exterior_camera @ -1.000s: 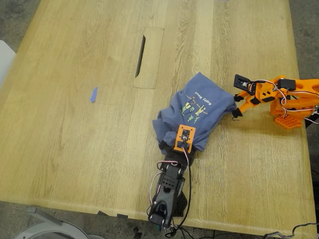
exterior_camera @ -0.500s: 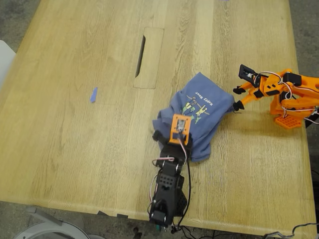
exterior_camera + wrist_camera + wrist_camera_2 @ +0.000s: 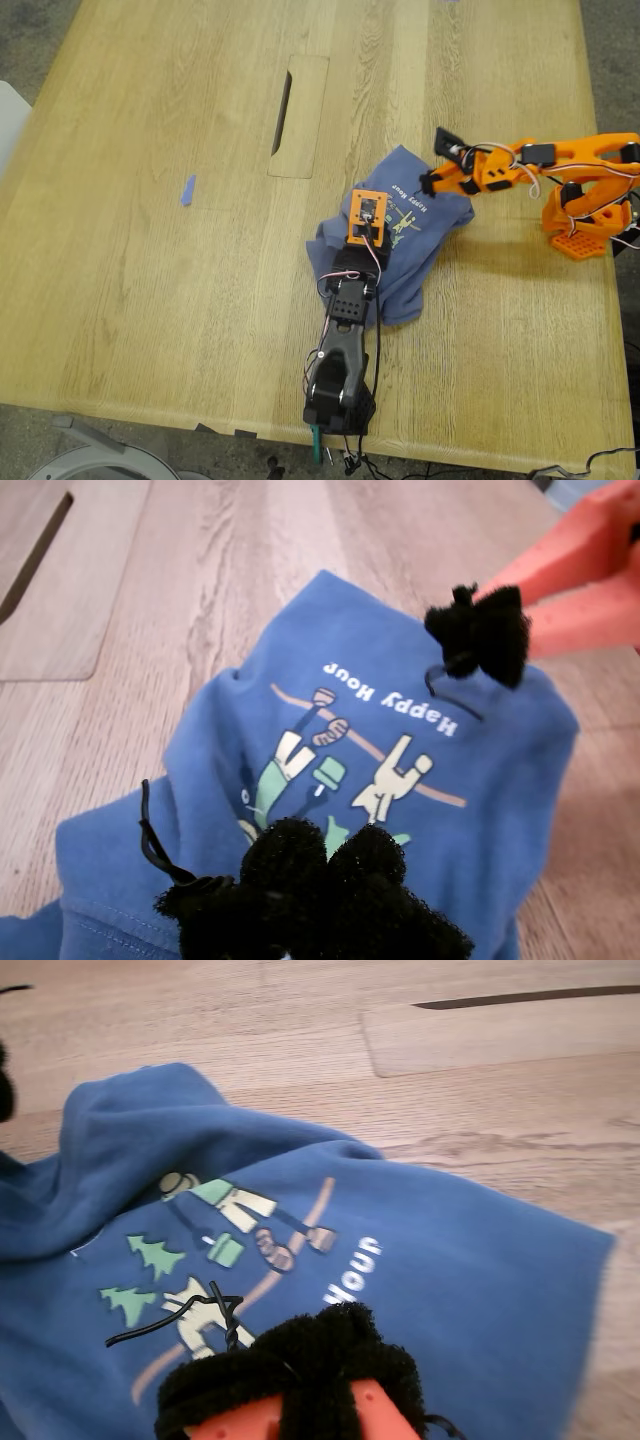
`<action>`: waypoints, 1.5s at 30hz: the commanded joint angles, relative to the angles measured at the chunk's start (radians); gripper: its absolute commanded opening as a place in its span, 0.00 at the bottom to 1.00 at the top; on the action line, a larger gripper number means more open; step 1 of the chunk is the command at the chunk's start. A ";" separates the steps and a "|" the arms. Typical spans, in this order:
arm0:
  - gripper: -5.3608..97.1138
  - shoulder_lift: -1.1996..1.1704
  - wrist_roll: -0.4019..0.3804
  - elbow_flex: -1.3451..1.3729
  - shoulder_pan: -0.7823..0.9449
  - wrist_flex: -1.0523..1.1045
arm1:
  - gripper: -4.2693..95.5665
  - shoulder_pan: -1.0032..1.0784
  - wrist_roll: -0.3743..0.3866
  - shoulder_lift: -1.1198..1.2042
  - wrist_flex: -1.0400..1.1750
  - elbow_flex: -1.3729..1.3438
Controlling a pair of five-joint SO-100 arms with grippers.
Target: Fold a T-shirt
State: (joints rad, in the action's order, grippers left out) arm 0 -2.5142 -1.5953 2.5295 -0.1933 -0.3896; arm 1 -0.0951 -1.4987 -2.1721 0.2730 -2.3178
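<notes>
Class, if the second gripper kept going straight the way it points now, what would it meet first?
Most likely the T-shirt: my second gripper points down at its printed chest area. How near it is cannot be judged.

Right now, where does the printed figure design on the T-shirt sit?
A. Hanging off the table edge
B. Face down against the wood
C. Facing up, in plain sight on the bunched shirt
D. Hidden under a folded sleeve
C: the print faces up on the bunched T-shirt, which lies wholly on the table, with my first gripper and my second gripper over it.
</notes>
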 commanded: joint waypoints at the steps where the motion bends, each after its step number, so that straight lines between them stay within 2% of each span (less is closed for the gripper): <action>1: 0.05 0.012 -0.011 0.000 0.006 0.071 | 0.04 -0.037 0.008 0.052 -0.069 0.054; 7: 0.05 0.124 -0.035 0.078 0.032 0.156 | 0.04 -0.057 0.026 0.066 -0.207 -0.097; 14: 0.05 0.518 -0.052 -0.032 0.097 0.420 | 0.04 -0.038 0.032 0.002 -0.302 -0.282; 18: 0.05 0.710 -0.052 -0.170 0.166 0.482 | 0.04 -0.026 0.035 -0.121 -0.299 -0.417; 22: 0.05 0.801 -0.052 -0.259 0.253 0.505 | 0.04 0.021 0.035 -0.331 -0.219 -0.574; 31: 0.05 0.752 -0.054 -0.279 0.433 0.453 | 0.04 0.104 0.035 -0.824 0.097 -0.773; 38: 0.06 0.672 -0.052 -0.230 0.506 0.344 | 0.04 0.169 0.037 -1.124 0.393 -0.787; 41: 0.06 0.624 -0.060 -0.236 0.479 0.325 | 0.04 0.206 0.037 -1.169 0.468 -0.736; 45: 0.06 0.518 -0.060 -0.265 0.399 0.227 | 0.04 0.238 0.037 -1.089 0.488 -0.612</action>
State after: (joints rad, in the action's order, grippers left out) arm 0 -1.8392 -1.6506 2.3270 0.2240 -0.1197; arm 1 0.1319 -1.4650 -3.2889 0.7532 -3.0250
